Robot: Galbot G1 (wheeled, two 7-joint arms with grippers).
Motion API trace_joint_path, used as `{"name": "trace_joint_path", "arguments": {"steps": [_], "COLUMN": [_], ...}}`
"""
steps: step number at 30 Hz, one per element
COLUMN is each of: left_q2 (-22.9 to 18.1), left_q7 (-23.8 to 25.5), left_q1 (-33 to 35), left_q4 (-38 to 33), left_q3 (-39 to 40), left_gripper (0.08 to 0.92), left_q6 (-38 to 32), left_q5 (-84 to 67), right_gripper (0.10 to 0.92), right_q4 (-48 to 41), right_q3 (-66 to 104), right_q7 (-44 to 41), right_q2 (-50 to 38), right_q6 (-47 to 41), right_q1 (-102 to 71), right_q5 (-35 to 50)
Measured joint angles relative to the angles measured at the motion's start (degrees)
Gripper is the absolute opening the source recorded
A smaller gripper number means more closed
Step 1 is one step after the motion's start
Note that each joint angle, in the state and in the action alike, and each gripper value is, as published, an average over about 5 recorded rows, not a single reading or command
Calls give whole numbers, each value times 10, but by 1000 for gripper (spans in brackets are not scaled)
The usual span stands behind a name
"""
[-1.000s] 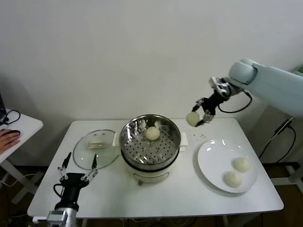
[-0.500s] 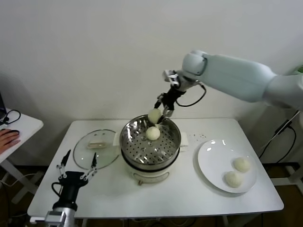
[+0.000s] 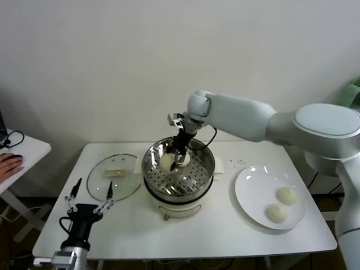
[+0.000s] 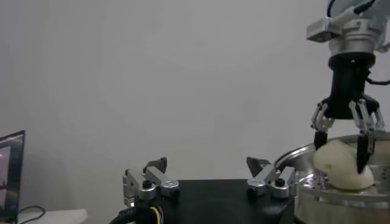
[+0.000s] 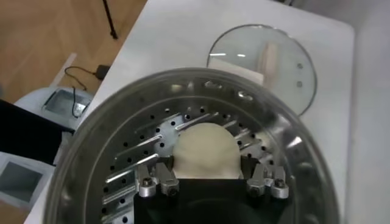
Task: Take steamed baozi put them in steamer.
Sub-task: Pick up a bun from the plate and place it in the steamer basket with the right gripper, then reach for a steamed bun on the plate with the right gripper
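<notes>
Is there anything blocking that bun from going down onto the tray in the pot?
Nothing visible. The right gripper holds a baozi inside the open steamer, just above the perforated tray. The glass lid lies aside on the table, and another baozi sits on the tray.

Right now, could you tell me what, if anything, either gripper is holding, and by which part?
The right gripper holds a steamed baozi by its sides, fingers straddling it from above, inside the steamer. The left gripper holds nothing.
</notes>
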Motion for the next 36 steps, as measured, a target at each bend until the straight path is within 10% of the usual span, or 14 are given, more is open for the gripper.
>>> {"name": "trace_joint_path", "arguments": {"steps": [36], "left_q2": [3], "left_q7": [-1], "left_q1": [0], "left_q4": [8], "left_q3": [-3], "left_gripper": [823], "left_q6": [-3], "left_q5": [-5], "right_gripper": [823], "right_q4": [-8], "right_q3": [14], "right_q7": [-13], "right_q2": [11], "right_q6": [30], "right_q1": [-13], "right_q5": [-53]}}
